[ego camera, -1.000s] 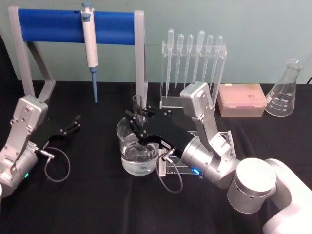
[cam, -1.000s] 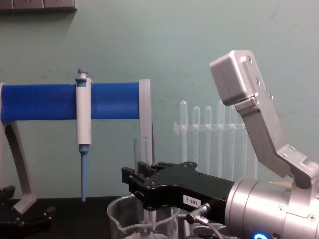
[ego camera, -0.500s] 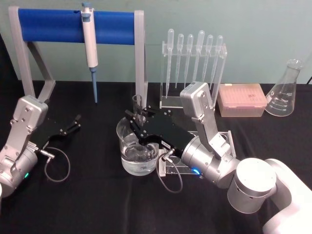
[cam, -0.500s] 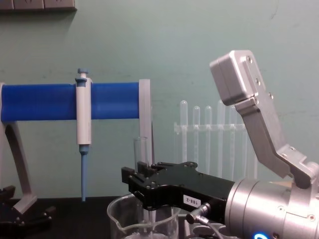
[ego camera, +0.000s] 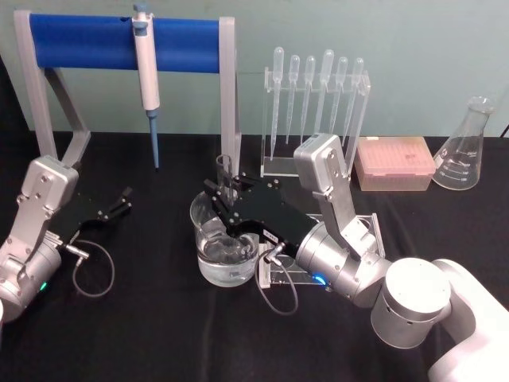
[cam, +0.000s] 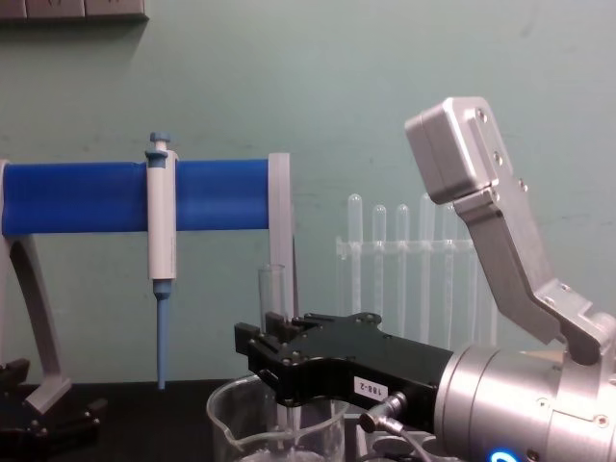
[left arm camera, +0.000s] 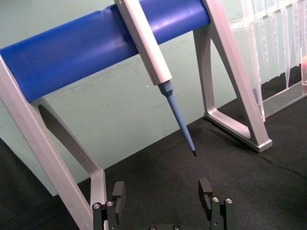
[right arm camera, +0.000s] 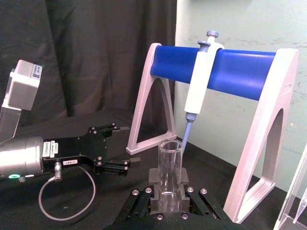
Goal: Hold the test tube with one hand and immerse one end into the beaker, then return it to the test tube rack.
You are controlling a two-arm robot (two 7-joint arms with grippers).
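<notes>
The test tube (ego camera: 225,171) stands upright, and my right gripper (ego camera: 223,200) is shut on its middle above the beaker (ego camera: 205,239). The wide clear beaker holds water, and the tube's lower part reaches down inside its rim, partly hidden by the black jaws. From the chest, the test tube (cam: 271,289) rises above the right gripper (cam: 272,354), with the beaker (cam: 231,423) below. The right wrist view has the test tube (right arm camera: 170,165) clamped between the fingers (right arm camera: 152,194). My left gripper (ego camera: 119,203) rests open over the table at the left, its fingers (left arm camera: 117,196) wide apart with nothing between them.
A stand with a blue bar (ego camera: 87,40) carries a white-and-blue pipette (ego camera: 146,60) behind the beaker. A rack of plastic pipettes (ego camera: 314,103), a pink tip box (ego camera: 394,163) and a conical flask (ego camera: 467,147) line the back right. A clear rack (ego camera: 370,227) lies under my right arm.
</notes>
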